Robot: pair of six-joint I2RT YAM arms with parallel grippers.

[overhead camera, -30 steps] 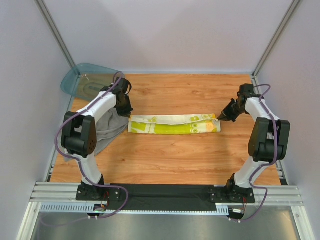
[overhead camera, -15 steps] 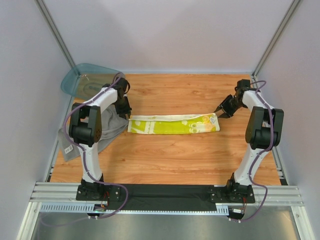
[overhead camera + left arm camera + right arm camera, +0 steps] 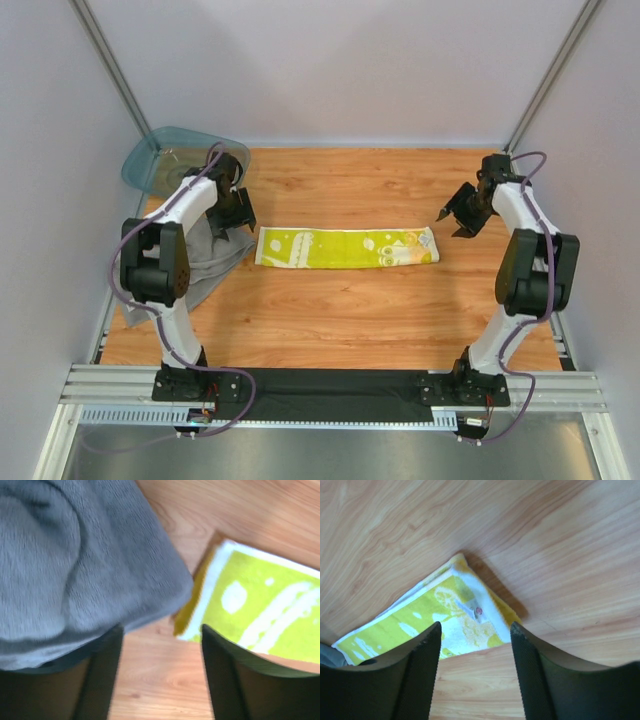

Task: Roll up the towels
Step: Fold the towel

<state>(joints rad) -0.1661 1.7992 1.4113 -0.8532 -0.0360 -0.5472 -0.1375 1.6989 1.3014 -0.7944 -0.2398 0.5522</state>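
Observation:
The yellow-and-white patterned towel [image 3: 345, 247] lies as a long folded strip across the middle of the wooden table [image 3: 340, 310]. The grey towel [image 3: 205, 265] lies crumpled at the table's left side, its edge close to the strip's left end. My left gripper [image 3: 238, 222] hovers open just left of that end; in the left wrist view its gripper [image 3: 160, 640] holds nothing, with the grey towel [image 3: 75, 565] and yellow towel [image 3: 260, 605] beyond. My right gripper [image 3: 455, 222] is open, raised off the strip's right end [image 3: 465, 615]; the right gripper [image 3: 475, 635] is empty.
A translucent teal tub [image 3: 165, 160] stands at the back left corner behind the left arm. Grey walls and metal posts close in the table on three sides. A black strip and metal rails [image 3: 330, 385] run along the near edge by the arm bases.
Both grippers have opened and let go of the yellow towel's ends, then drawn back from it. The strip has settled flatter on the table.

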